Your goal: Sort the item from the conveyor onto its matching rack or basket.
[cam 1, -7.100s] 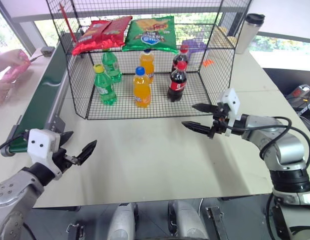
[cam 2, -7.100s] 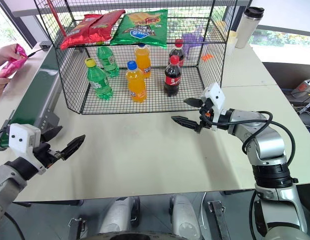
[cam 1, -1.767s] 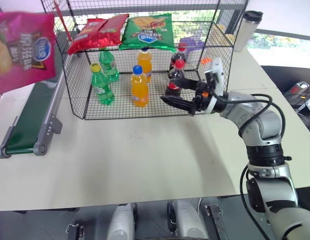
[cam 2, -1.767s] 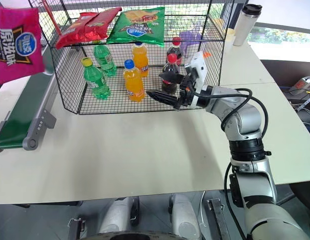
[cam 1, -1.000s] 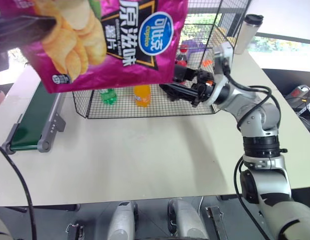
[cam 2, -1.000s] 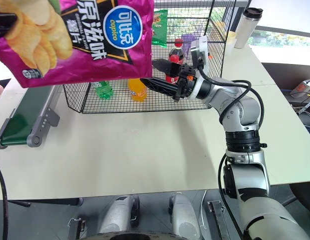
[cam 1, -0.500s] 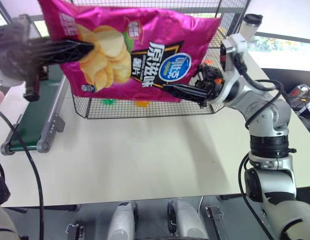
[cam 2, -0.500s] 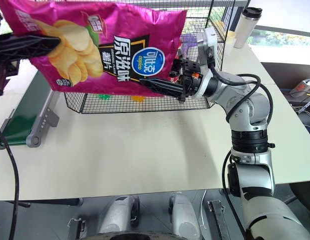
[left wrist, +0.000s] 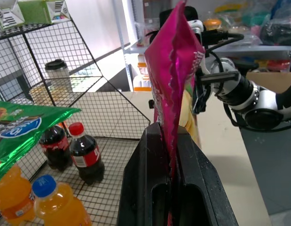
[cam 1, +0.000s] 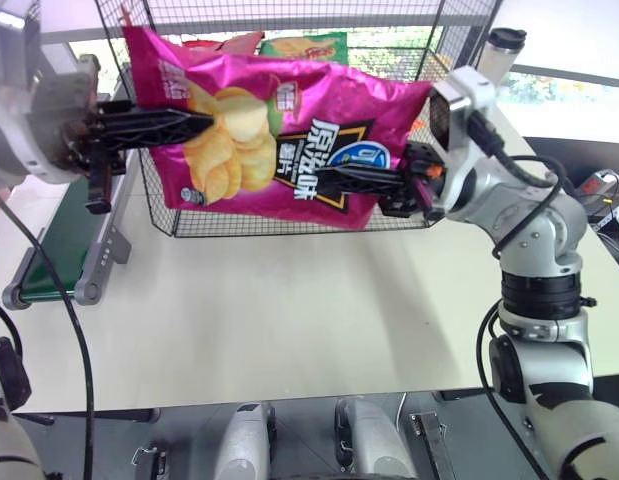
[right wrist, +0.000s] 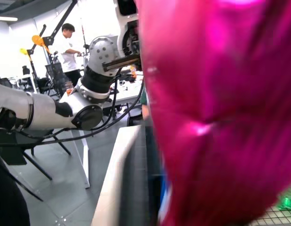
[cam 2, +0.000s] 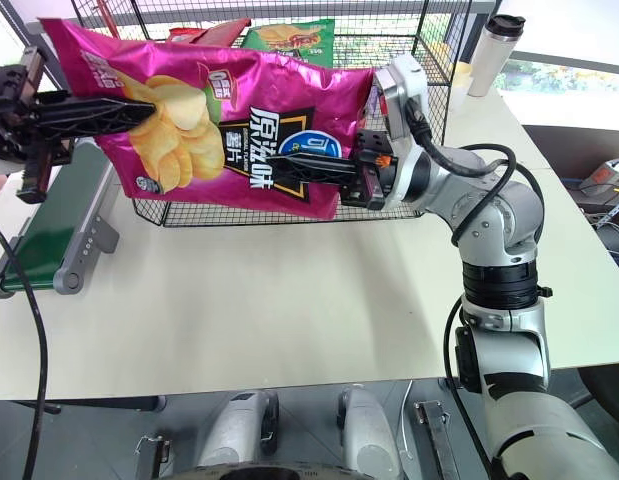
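Bright daylight from rear windows; glossy crisp bag (cam 1: pixel 279 135) glares, blurred in the right wrist view.

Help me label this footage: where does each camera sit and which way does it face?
Head stereo pair: looks forward and down at the pink crisp bag, left gripper and right gripper both shut on it.
Left wrist: along its fingers clamping the bag edge, toward the right arm.
Right wrist: pressed against the bag, left arm beyond.
All share the bag.

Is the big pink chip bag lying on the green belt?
No, the pink chip bag hangs in the air, pinched by the left hand and right hand.
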Robot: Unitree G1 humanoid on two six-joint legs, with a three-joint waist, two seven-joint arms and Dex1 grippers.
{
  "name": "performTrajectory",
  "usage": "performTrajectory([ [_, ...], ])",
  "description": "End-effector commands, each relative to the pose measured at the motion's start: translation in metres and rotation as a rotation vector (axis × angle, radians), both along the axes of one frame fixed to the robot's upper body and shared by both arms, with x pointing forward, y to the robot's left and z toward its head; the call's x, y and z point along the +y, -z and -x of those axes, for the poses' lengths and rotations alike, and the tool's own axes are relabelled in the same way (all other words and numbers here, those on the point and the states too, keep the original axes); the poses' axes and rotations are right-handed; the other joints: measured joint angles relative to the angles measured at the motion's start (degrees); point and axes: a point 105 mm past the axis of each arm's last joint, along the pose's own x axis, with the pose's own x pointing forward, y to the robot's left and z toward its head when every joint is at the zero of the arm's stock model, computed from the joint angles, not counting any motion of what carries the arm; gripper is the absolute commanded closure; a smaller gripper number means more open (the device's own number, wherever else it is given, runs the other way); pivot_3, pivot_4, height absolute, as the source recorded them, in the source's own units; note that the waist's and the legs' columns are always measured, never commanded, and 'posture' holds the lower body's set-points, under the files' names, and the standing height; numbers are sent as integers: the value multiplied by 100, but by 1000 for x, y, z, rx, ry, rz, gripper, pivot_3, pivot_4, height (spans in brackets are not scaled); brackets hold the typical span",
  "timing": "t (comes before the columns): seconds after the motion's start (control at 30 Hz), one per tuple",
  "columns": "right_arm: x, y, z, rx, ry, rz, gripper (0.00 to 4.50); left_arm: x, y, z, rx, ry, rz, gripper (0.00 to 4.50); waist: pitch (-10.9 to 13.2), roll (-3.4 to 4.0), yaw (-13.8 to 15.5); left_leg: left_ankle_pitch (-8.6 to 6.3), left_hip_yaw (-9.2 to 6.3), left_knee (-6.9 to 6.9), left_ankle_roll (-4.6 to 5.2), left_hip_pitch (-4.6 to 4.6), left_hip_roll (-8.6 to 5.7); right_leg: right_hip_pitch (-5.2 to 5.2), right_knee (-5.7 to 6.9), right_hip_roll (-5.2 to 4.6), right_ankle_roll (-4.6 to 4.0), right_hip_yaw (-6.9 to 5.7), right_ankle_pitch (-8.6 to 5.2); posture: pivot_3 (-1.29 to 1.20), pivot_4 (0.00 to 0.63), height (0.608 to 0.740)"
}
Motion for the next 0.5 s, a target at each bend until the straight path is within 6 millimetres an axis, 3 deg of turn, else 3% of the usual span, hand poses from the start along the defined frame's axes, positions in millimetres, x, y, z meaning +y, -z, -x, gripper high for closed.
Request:
performTrajectory([
  [0.03, -1, -6, 6, -62, 11, 4, 4489, 4, -5, -1, -41, -32, 5, 4500, 0, 0, 0, 0, 0, 0, 0, 0, 0, 0, 0, 0, 0, 0, 0, 0, 150, 740],
  [0.13, -2, -6, 5, -69, 35, 3, 4489, 7, -2, -6, -26, -60, 16, 4500, 0, 0, -5, 0, 0, 0, 0, 0, 0, 0, 0, 0, 0, 0, 0, 0, 150, 740],
  [0.27, -5, -9, 1, -78, 79, -8, 4500, 12, 6, -7, 21, -79, 30, 3208, 0, 0, -7, 0, 0, -1, 0, 0, 0, 0, -1, 0, 0, 0, 0, 0, 150, 740],
  [0.37, -9, -11, -1, -87, 123, -15, 4500, 21, 10, -16, 5, -160, 55, 1865, 0, -1, -1, 0, 0, 0, 0, 0, 1, -1, -1, -1, 0, 0, 0, 0, 150, 740],
  [0.5, -26, -15, -9, -113, 279, -25, 4500, 47, 12, -21, 1, -284, 120, 1865, 1, 0, 1, 0, 1, -2, 0, -2, 0, -2, -5, -2, 0, 0, -1, 0, 150, 740],
])
